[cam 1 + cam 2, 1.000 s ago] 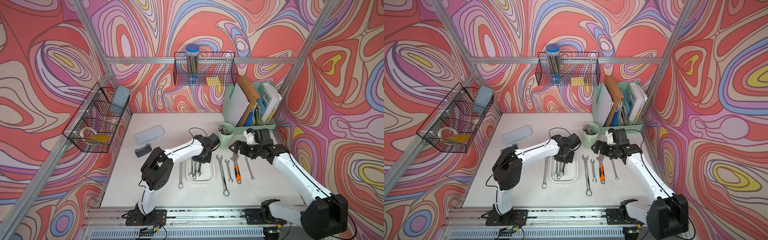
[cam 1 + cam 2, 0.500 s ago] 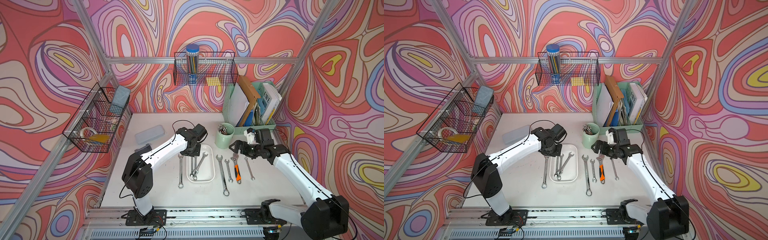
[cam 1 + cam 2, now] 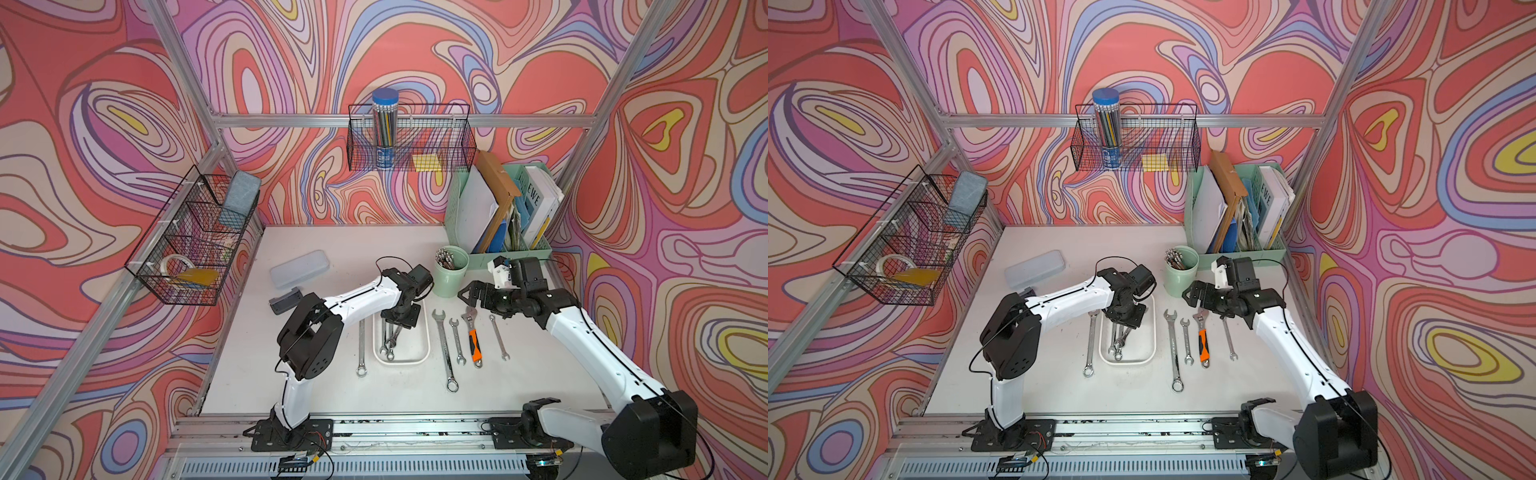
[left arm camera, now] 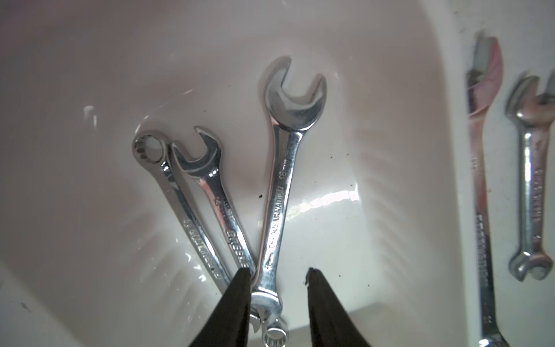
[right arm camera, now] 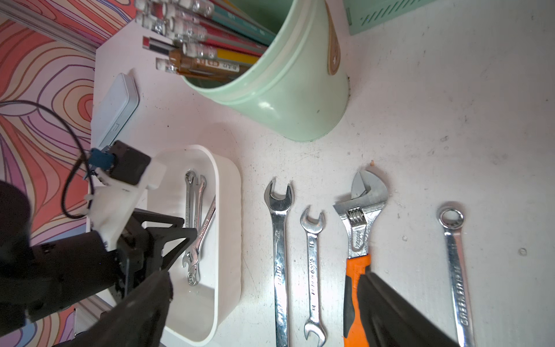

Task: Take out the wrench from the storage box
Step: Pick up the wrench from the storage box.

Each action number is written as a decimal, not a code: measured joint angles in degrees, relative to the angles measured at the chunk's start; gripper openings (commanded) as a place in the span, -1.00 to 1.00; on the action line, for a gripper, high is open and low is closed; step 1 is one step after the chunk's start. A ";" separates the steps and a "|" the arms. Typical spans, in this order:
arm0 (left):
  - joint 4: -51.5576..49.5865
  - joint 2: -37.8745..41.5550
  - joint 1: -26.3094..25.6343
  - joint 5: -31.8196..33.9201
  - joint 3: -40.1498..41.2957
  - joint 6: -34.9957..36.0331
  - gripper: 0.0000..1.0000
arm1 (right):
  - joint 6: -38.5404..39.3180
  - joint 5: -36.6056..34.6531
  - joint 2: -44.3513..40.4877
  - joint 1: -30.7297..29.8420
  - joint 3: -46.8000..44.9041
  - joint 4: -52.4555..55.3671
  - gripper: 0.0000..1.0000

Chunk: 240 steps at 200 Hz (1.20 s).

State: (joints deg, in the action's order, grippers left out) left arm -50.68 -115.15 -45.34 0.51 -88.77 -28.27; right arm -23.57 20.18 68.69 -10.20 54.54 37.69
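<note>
White tabletop (image 3: 332, 395) carries the storage box (image 3: 423, 353). My left gripper (image 4: 277, 273) points down into its far end, arm stretched forward, jaws parted with the ring end of the largest wrench (image 4: 282, 186) lying between them. My right gripper (image 3: 471, 293) hovers spread wide, beside the box.

Both top views look down from high at the front edge, facing the back wall (image 3: 311, 187), and take in the whole table (image 3: 395, 399). The left wrist camera hangs close over the storage box (image 4: 375, 120), filling its picture with the wrenches (image 4: 279, 195) inside; the right wrist camera, farther off, shares that box (image 5: 231, 216).
</note>
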 measured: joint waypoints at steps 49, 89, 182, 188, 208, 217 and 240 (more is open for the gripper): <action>0.85 -5.03 0.44 -0.24 -2.25 3.56 -0.21 | 0.04 -0.02 0.00 0.02 -0.26 0.00 0.96; 0.94 -6.60 0.76 -0.81 -2.40 5.38 -0.30 | 0.07 -0.02 0.00 0.04 -0.61 0.00 0.96; 0.92 -6.47 0.72 -1.81 -2.19 5.70 -0.90 | -0.04 0.00 0.00 0.07 -0.92 -0.52 0.96; 0.90 -6.45 0.72 -1.84 -2.19 5.60 -0.90 | -0.07 0.00 0.00 0.07 -0.92 -0.50 0.97; 0.76 -6.27 0.66 -1.70 -2.29 4.94 -0.93 | -0.07 -0.02 0.00 0.07 -0.92 -0.52 0.96; 0.66 -6.14 0.63 -1.57 -2.34 4.55 -0.94 | -0.07 0.00 0.00 0.07 -0.92 -0.52 0.96; -0.37 -5.49 0.63 -1.38 -2.36 3.58 -0.94 | -0.07 0.00 0.00 0.11 -0.92 -0.52 0.97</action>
State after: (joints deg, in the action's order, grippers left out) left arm -51.05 -120.64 -44.71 -0.86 -91.13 -24.69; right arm -23.64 20.18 68.69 -10.09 53.63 37.17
